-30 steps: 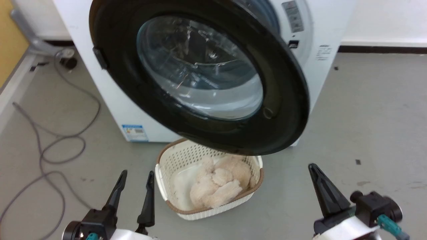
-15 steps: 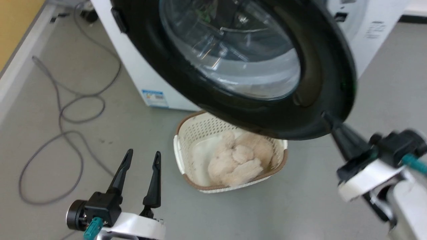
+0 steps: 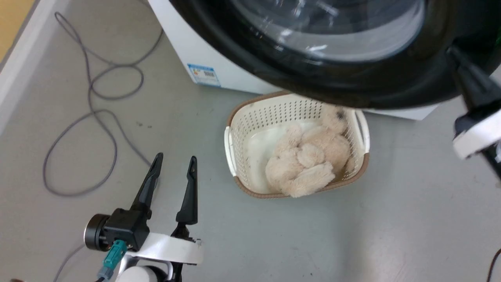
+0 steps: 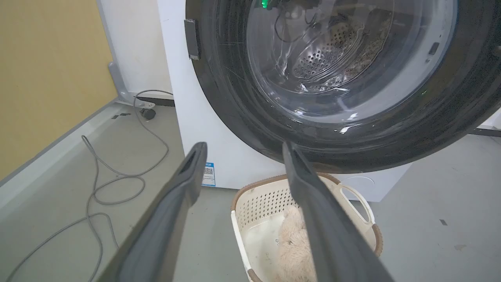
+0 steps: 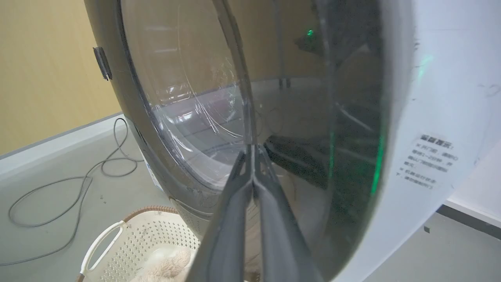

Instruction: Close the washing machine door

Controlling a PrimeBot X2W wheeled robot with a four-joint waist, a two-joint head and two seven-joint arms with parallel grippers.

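The washing machine door (image 3: 352, 84) hangs open across the top of the head view, its wide black rim around bulging clear glass. My right gripper (image 3: 454, 55) reaches up at the right edge, its dark tip against the door's rim. In the right wrist view the right gripper (image 5: 252, 148) is shut with nothing in it, its tips at the door (image 5: 117, 102) by the glass; I cannot tell whether they touch it. My left gripper (image 3: 175, 158) stands open above the floor at the lower left. In the left wrist view the left gripper (image 4: 243, 147) points at the door's lower rim (image 4: 235, 102) from a distance.
A cream laundry basket (image 3: 231, 145) holding a beige plush toy (image 3: 309, 164) sits on the floor under the door. A grey cable (image 3: 90, 117) loops over the floor at the left. The white machine body (image 3: 195, 51) stands behind, with a yellow wall (image 4: 47, 78) at the far left.
The head camera has tipped down and shifted. My right gripper moved roughly level to the door's right rim. The left gripper stayed open and low.
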